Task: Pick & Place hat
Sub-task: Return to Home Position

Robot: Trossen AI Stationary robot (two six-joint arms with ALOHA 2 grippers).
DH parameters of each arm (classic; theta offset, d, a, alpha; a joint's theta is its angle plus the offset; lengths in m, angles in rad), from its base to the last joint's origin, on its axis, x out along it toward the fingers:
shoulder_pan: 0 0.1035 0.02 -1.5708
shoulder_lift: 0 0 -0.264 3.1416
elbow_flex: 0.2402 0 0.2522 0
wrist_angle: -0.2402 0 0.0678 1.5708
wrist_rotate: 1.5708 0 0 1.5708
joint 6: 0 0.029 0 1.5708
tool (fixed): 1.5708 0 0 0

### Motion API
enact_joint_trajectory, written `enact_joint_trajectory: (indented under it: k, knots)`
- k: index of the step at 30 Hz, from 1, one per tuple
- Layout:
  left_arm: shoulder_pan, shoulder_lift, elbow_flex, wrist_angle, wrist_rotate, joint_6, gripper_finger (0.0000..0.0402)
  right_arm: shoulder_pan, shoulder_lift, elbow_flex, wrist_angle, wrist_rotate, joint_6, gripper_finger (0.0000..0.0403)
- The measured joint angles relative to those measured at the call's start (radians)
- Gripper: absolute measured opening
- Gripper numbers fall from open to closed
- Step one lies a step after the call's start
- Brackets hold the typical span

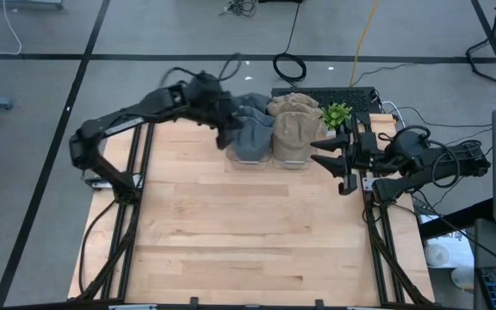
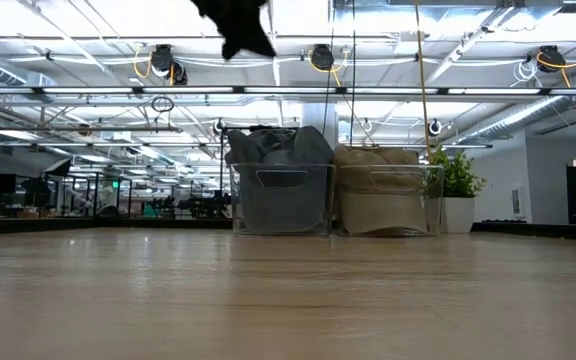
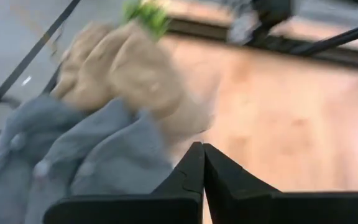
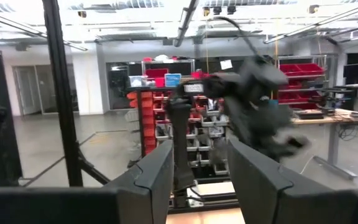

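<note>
The blue caps [image 1: 252,138] heap above the rim of the left bin [image 2: 281,205]. The left gripper [image 1: 224,129] hovers just over them, fingers together and empty; the right gripper [image 1: 328,153] waits at the table's right edge, fingers apart. A low retreat could snag a cap and drag it out.

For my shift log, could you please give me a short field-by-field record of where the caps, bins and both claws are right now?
table: light wood, bins at its far edge
left bin: transparent, heaped with blue caps
right bin: transparent, right beside the left one, filled with tan caps
potted plant: just right of the right bin
left claw: shut, empty, raised over the left bin's left side
right claw: open, empty, at the table's right edge near the plant
</note>
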State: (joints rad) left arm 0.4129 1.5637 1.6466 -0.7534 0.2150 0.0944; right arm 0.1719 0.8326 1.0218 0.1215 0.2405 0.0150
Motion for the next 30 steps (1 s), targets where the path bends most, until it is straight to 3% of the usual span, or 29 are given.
enact_joint_trajectory:
  k: [4, 9, 18, 21, 30]
  knots:
    - [-0.040, -0.102, 0.000, 0.003, 0.079, -0.027, 0.0002, 0.000, 0.000, 0.000, 0.000, -0.001, -0.005, 0.0141]
    - [-0.110, -0.228, 0.000, 0.007, 0.093, -0.019, 0.0001, 0.000, 0.000, 0.000, 0.000, -0.002, -0.002, 0.0141]
    - [-0.281, -0.506, -0.146, 0.045, -0.139, -0.084, 0.0001, -0.002, 0.000, 0.000, -0.002, -0.005, -0.045, 0.0141]
    - [-0.346, -0.597, -0.214, 0.076, -0.222, -0.113, 0.0001, 0.000, 0.000, 0.000, -0.001, -0.007, 0.024, 0.0141]
    - [-0.502, -0.761, -0.331, 0.079, -0.422, -0.118, 0.0001, 0.000, 0.000, 0.000, -0.112, -0.009, 0.063, 0.0141]
